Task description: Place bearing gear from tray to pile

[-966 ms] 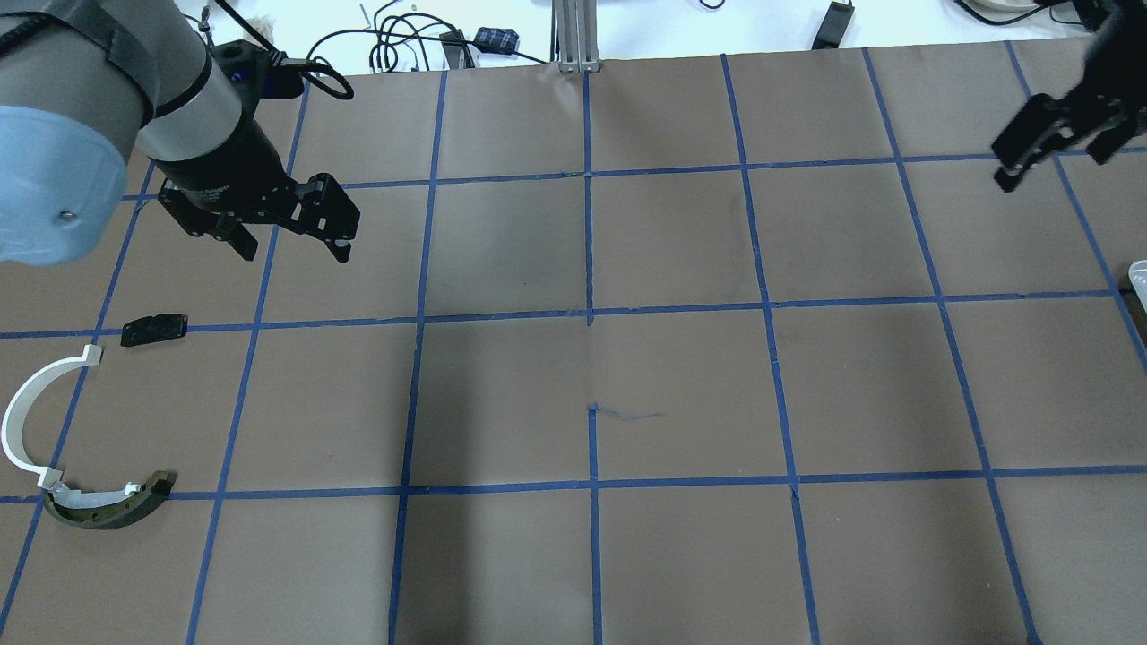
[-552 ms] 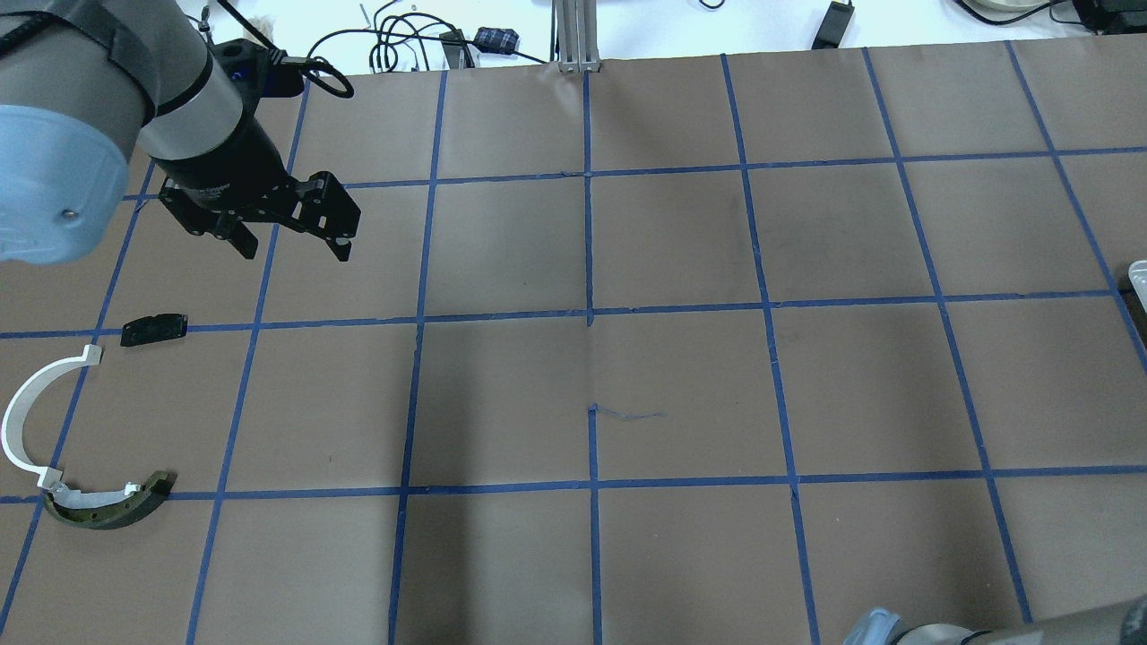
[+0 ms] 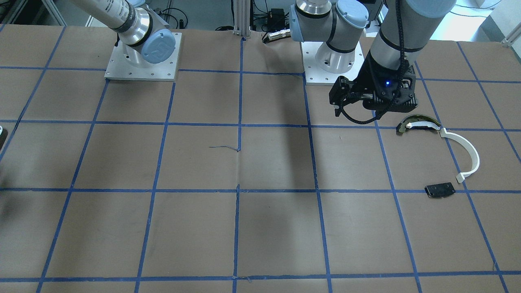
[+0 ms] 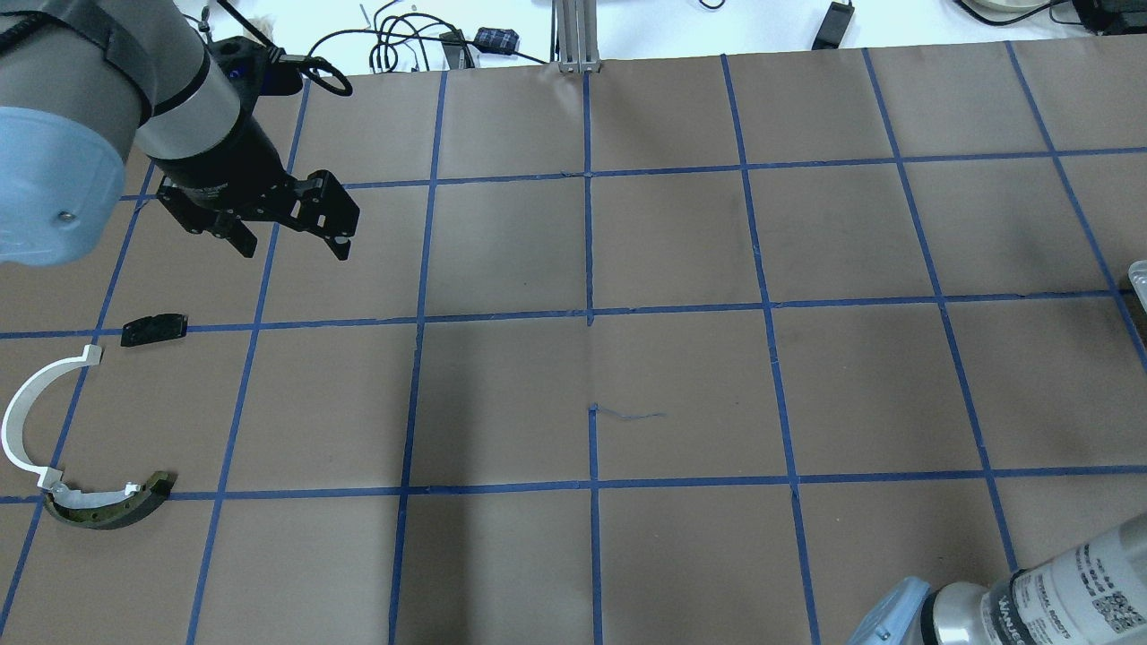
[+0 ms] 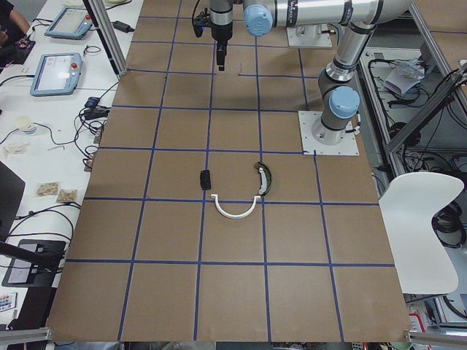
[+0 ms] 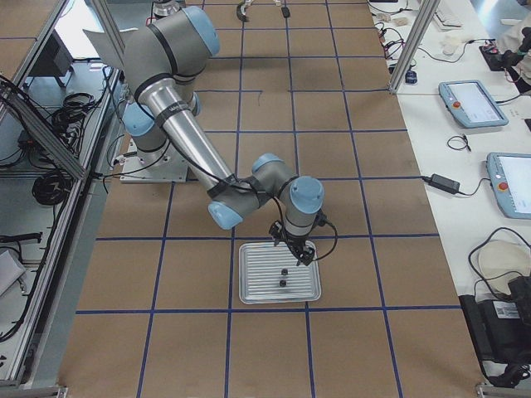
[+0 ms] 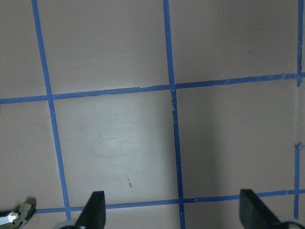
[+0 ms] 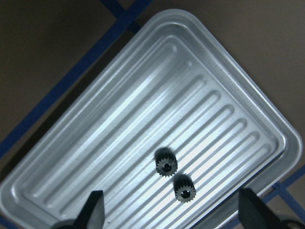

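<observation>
Brown paper [image 4: 842, 385] gridded in blue tape [image 4: 588, 242] covered your counter [image 3: 276, 228]; cables [image 4: 394, 36] lay past the edge on your side. Left jaws and right jaws stood wide.

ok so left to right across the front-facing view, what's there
right arm's base plate → left gripper → dark-and-tan curved piece → white arc strip; black plate straddles those last two, so skipped

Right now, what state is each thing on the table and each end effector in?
Left end effector: open, empty, above the table.
Right end effector: open, empty, over the tray.
Tray: flat on the table, holding two gears.
Gears: lying in the tray, not gripped.
Dark curved piece: flat on the table.
White strip: flat, one end meeting the dark curved piece.
Black plate: flat, apart from the others.
</observation>
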